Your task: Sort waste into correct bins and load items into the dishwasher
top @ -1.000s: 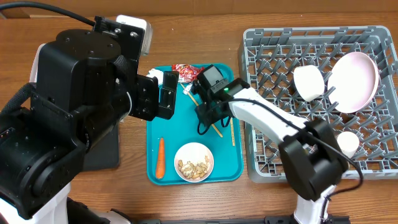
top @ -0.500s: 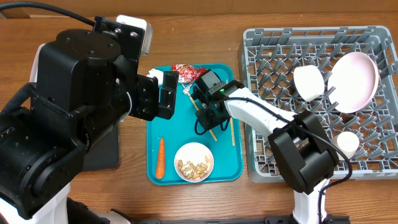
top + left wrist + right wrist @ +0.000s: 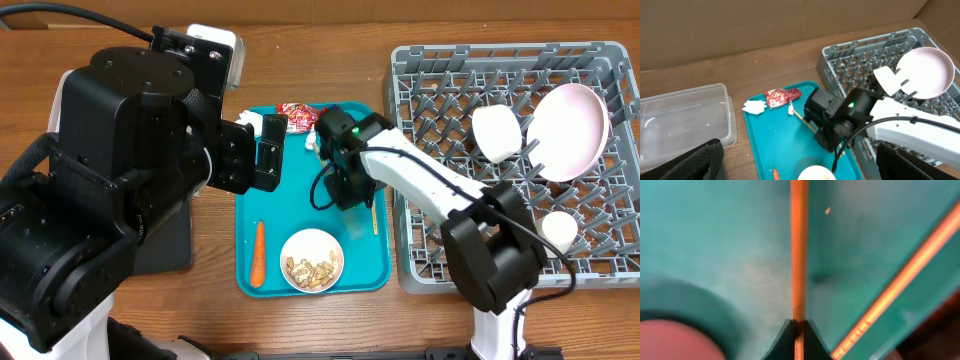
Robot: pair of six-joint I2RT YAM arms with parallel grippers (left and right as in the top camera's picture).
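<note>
Pinching one wooden chopstick (image 3: 799, 255), the right fingers (image 3: 782, 341) are closed tight around its lower end over the teal tray (image 3: 262, 290), the stick running straight away from them in the right wrist view; whether it has left the tray floor cannot be told. A second chopstick (image 3: 374, 212) lies loose on the tray just beside the held one, near the tray's right edge and slanted across the corner of the wrist view. Nearer the front of the tray sit an orange carrot (image 3: 259, 253) and a small white bowl (image 3: 312, 260) holding beige nut scraps, the two apart from each other. At the tray's far end the red wrapper (image 3: 782, 97) lies beside the crumpled white tissue (image 3: 754, 106). The left fingers (image 3: 695, 160) are spread wide and hold nothing, hanging above the tray's left side. A clear plastic tub (image 3: 685, 115) stands on the counter (image 3: 300, 60) to the left of the tray, and a black tray (image 3: 165, 245) shows partly under the left arm. To the right, the grey dish rack (image 3: 430, 250) carries a large plate (image 3: 570, 130) leaning on its pegs, a white bowl (image 3: 497, 132) on edge just beside it, and a small cup (image 3: 560, 230) nearer the front.
</note>
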